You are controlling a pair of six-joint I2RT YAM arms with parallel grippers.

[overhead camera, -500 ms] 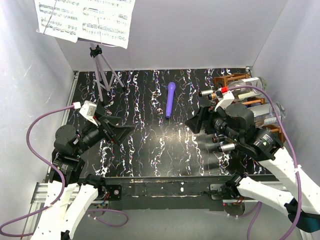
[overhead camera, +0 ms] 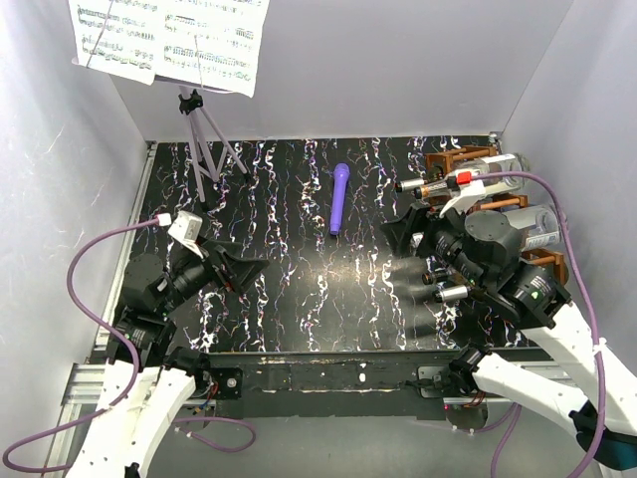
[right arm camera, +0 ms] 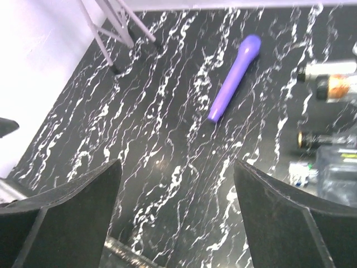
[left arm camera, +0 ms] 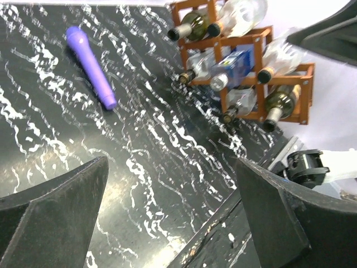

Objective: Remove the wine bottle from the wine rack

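- Left fingers (left arm camera: 53, 218) are spread wide with nothing between them; right fingers (right arm camera: 61, 218) are likewise wide and empty.
- Left arm sits high over the near-left table (overhead camera: 299, 299), wrist aimed right across it towards the rack (overhead camera: 453, 157).
- Right arm reaches forward along the right side, its wrist overlapping the rack in the top view, fingers pointing left to the table centre.
- Rack stands at the far-right table edge; bottles (left arm camera: 281, 100) lie in its cells, necks towards the centre.
- Bottle necks are just right of the right fingers and well apart from the left ones.
- Purple stick (overhead camera: 338, 199) lies mid-table, farther back.
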